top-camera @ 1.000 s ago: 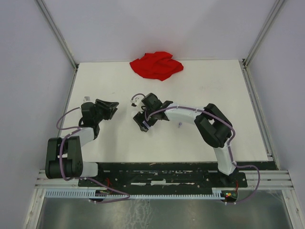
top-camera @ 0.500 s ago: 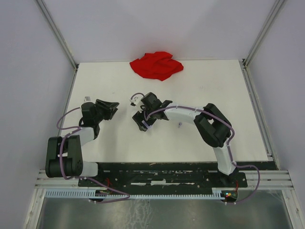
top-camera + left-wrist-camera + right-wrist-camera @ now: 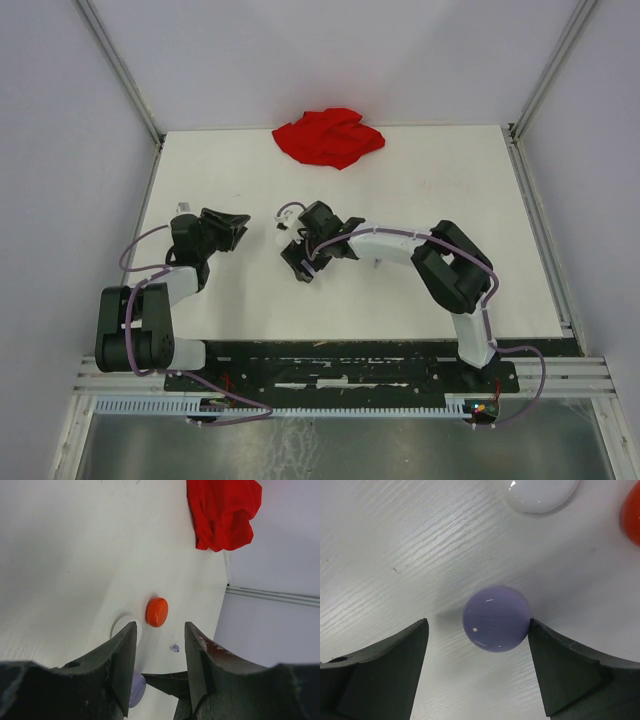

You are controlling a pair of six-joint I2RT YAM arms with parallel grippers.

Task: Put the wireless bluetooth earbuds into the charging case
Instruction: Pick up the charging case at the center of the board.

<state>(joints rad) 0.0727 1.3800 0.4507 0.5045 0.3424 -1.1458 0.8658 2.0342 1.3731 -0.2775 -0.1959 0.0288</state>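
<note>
In the right wrist view my right gripper (image 3: 477, 630) is open, low over the table, with a round lavender case (image 3: 496, 619) between its fingers; the right finger touches the case and the left stands apart. A white round case (image 3: 540, 492) and a red one (image 3: 632, 510) lie beyond it. In the left wrist view my left gripper (image 3: 160, 627) is open and empty, looking at the red case (image 3: 157, 611), the white case (image 3: 124, 626), the lavender case (image 3: 137, 690) and one tiny lavender earbud (image 3: 174, 648). In the top view the left gripper (image 3: 228, 228) is left of the right gripper (image 3: 298, 262). Other earbuds do not show.
A crumpled red cloth (image 3: 328, 136) lies at the table's far edge and shows in the left wrist view (image 3: 222, 512). White walls close in the table on three sides.
My right gripper has shifted slightly toward the near right and the right forearm has come lower. The left arm has not moved.
</note>
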